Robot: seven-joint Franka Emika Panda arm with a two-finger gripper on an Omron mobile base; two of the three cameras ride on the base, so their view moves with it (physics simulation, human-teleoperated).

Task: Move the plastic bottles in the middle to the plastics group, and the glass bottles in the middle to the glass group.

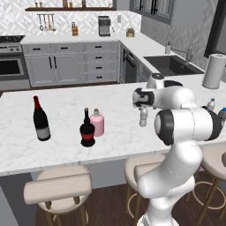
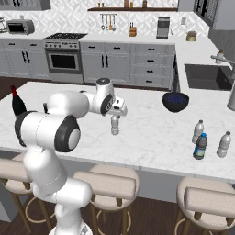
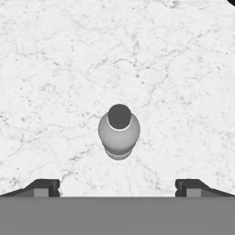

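- Fingers (image 3: 119,187): spread to full width, nothing between them; the 2 dark tips rise at the lower edge of the hand view, 1 on either side.
- Clear plastic bottle (image 3: 119,131): stands upright on the marble surface (image 3: 55,69), below and ahead of the hand, centred sideways between the 2 tips. Its long axis is vertical and points up at the camera, so the cap faces the hand. No contact yet; the tips are above the bottle.
- Governing relation: the bottle lies ahead of the fingers and below them. In my judgement a descent with a move forward would bring the tips astride its body.
- Base views: the same bottle (image 2: 115,124) sits near the hand, in the middle of the surface.
- Plastics side, to the robot's right: a dark bottle with blue cap (image 2: 200,146) beside 2 clear bottles (image 2: 198,131) (image 2: 224,144), well apart from the hand. A dark bowl (image 2: 175,101) stands further back.
- Glass side, to the robot's left: pink bottle (image 1: 97,123) touching or just beside the squat red-labelled bottle (image 1: 87,129); tall wine bottle (image 1: 41,119) near them.
- Assessment: 1 plastic bottle remains in the middle.
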